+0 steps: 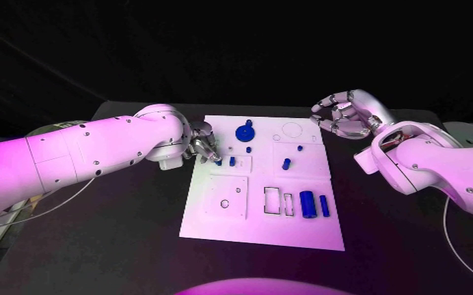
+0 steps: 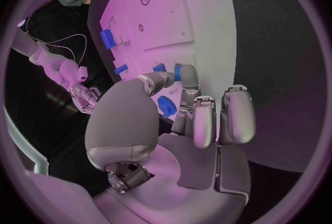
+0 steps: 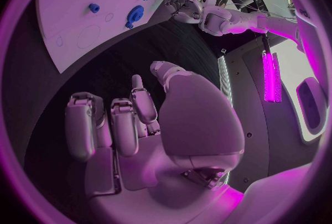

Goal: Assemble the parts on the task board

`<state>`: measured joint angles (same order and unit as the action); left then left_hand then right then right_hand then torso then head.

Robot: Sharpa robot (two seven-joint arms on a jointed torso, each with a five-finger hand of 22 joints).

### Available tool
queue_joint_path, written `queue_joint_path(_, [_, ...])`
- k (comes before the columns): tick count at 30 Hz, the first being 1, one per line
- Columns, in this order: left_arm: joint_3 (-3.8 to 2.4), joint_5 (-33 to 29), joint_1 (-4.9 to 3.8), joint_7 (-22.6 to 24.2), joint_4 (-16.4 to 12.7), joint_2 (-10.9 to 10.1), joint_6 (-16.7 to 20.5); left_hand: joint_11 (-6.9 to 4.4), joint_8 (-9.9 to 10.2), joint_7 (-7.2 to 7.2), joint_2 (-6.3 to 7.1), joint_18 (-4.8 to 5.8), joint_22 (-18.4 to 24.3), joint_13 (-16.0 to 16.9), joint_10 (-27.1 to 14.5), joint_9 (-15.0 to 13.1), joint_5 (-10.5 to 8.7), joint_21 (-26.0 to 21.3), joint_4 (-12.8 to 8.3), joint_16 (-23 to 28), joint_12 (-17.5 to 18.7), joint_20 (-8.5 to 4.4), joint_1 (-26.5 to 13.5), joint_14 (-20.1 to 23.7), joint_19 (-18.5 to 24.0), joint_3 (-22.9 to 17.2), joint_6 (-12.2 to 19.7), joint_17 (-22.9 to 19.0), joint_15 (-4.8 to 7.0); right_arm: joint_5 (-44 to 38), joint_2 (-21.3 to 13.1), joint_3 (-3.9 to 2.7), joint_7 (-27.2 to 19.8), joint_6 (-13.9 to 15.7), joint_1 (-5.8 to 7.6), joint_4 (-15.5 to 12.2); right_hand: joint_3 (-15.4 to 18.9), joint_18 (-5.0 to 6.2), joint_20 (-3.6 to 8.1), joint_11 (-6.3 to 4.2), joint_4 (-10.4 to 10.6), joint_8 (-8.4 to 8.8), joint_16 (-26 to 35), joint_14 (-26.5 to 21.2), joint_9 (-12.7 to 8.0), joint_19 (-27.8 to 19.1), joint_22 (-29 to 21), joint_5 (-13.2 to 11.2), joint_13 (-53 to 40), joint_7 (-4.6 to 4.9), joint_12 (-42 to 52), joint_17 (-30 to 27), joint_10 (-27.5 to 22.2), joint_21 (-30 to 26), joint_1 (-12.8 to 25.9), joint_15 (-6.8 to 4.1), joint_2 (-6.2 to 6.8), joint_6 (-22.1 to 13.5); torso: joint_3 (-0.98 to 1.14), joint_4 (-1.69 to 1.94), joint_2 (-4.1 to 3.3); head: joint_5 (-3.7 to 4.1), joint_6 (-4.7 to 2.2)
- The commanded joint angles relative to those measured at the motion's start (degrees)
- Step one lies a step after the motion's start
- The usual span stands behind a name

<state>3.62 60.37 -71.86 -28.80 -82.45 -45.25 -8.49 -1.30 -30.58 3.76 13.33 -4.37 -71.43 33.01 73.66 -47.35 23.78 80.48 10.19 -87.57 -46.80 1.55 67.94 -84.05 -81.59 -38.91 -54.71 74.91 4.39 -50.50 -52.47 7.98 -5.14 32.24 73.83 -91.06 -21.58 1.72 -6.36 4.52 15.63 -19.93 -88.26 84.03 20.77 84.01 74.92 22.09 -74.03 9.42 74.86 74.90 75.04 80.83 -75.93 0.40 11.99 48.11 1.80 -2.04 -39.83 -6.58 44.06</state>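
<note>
The white task board [image 1: 266, 230] lies in the middle of the table. My left hand [image 1: 204, 146] is at its far left edge, where thumb and one finger [image 2: 188, 76] pinch a small blue part [image 2: 177, 72] standing on the board [image 2: 201, 19]. A second small part [image 1: 232, 161] stands right beside it. A round blue part [image 1: 245, 132] lies just beyond them. Two more small blue parts [image 1: 299, 148] [image 1: 287, 164] sit mid-board. A blue cylinder [image 1: 307, 204] and a blue bar [image 1: 323, 205] lie near the right edge. My right hand [image 1: 342, 115] hangs off the board's far right corner, fingers loosely bent and holding nothing.
The board has a square plate with holes [image 1: 227, 198] at its left and rectangular cut-outs [image 1: 272, 201] in the middle. Black table [image 1: 128, 240] surrounds the board on all sides.
</note>
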Motion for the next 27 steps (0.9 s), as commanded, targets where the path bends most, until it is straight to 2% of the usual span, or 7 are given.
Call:
queue_joint_path(1, [0.17, 0.05, 0.31, -0.14, -0.20, 0.13, -1.43, -0.14, -0.09, -0.62, -0.43, 0.45, -0.22, 0.17, 0.26, -0.01, 0.52, 0.25, -9.75, -0.27, -0.35, 0.01, 0.03, -4.84, -0.27, -10.04, -0.85, 10.66, 0.39, -0.17, 0.00, 0.00, -0.37, -0.67, -0.06, -0.06, -0.36, 0.60, 0.23, -0.16, 0.10, -0.39, 0.34, 4.79, -0.06, 1.09, 9.54, 0.12, 0.04, -0.23, 0.30, 10.50, 0.35, -0.36, 0.61, -0.25, 0.10, -0.21, -0.03, 0.02, 0.02, 0.05, -0.04])
queue_joint_path(12, [0.14, -0.99, 0.36, -0.14, -0.10, 0.04, -0.83, -0.29, 0.00, -0.77, -0.03, 0.53, -0.62, 0.91, 1.01, 0.00, 2.74, 0.47, -10.14, -0.36, -0.84, -0.14, -0.48, -4.88, -0.44, -10.36, -1.48, 10.78, 0.55, -0.17, -0.03, 0.00, -0.37, -0.63, -0.11, -0.05, -0.36, 0.60, 0.23, -0.16, 0.10, -0.39, 0.34, 4.79, -0.06, 1.09, 9.54, 0.12, 0.04, -0.23, 0.30, 10.50, 0.35, -0.36, 0.61, -0.25, 0.10, -0.21, 0.02, 0.00, -0.01, -0.04, -0.09])
queue_joint_path(20, [0.12, -1.45, 0.37, -0.18, 0.06, 0.15, -0.37, -0.30, 0.00, -0.79, -0.01, 0.53, -0.64, 0.94, 1.06, -0.01, 2.96, 0.48, -10.15, -0.35, -0.86, -0.15, -0.54, -4.88, -0.44, -10.38, -1.52, 10.76, 0.56, -0.17, -0.06, 0.00, -0.38, -0.60, -0.12, -0.07, -0.36, 0.60, 0.23, -0.16, 0.10, -0.39, 0.34, 4.79, -0.06, 1.09, 9.54, 0.12, 0.04, -0.23, 0.30, 10.50, 0.35, -0.36, 0.61, -0.25, 0.10, -0.21, 0.04, 0.02, 0.00, -0.05, -0.09])
queue_joint_path(27, [0.12, -2.16, 0.36, -0.33, 0.19, 0.41, -2.78, -0.29, -0.01, -0.79, 0.17, 0.55, -0.70, 1.49, 1.38, -0.06, 3.40, 0.51, -10.01, -0.43, -1.31, -0.16, -0.99, -4.92, -0.46, -10.12, -1.64, 10.91, 0.54, -0.17, -0.08, 0.00, -0.38, -0.59, -0.13, -0.09, -0.36, 0.60, 0.23, -0.16, 0.10, -0.39, 0.34, 4.79, -0.06, 1.09, 9.54, 0.12, 0.04, -0.23, 0.30, 10.50, 0.35, -0.36, 0.61, -0.25, 0.10, -0.21, 0.04, 0.01, 0.01, -0.12, 0.04])
